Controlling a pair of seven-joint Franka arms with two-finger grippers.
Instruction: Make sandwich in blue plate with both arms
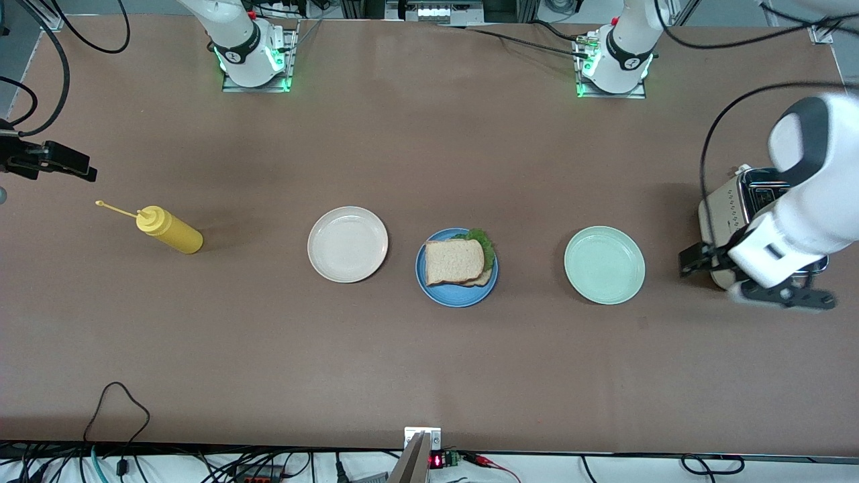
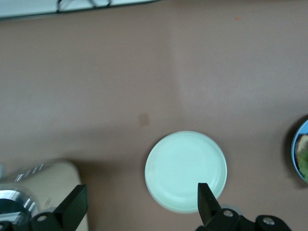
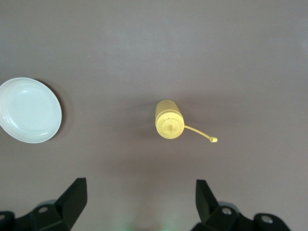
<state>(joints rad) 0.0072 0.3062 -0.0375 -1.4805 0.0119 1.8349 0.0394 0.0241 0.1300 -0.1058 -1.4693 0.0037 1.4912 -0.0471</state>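
Observation:
The sandwich [image 1: 456, 260] lies on the blue plate [image 1: 444, 295] in the middle of the table: a bread slice on top, green lettuce showing at its edge, a second slice under it. A sliver of that plate [image 2: 301, 150] shows at the edge of the left wrist view. My left gripper [image 1: 704, 260] hangs open and empty in the air between the toaster and the mint-green plate; in its own view the gripper [image 2: 142, 207] holds nothing. My right gripper [image 1: 74, 168] hangs open and empty over the right arm's end of the table, and in its own view the gripper [image 3: 142, 202] has bare table between its fingers.
A cream-white plate [image 1: 347, 243] and a pale mint-green plate [image 1: 604, 264] flank the blue plate, both bare. A yellow squeeze bottle [image 1: 168, 229] stands upright toward the right arm's end. A toaster [image 1: 728, 208] stands under the left arm.

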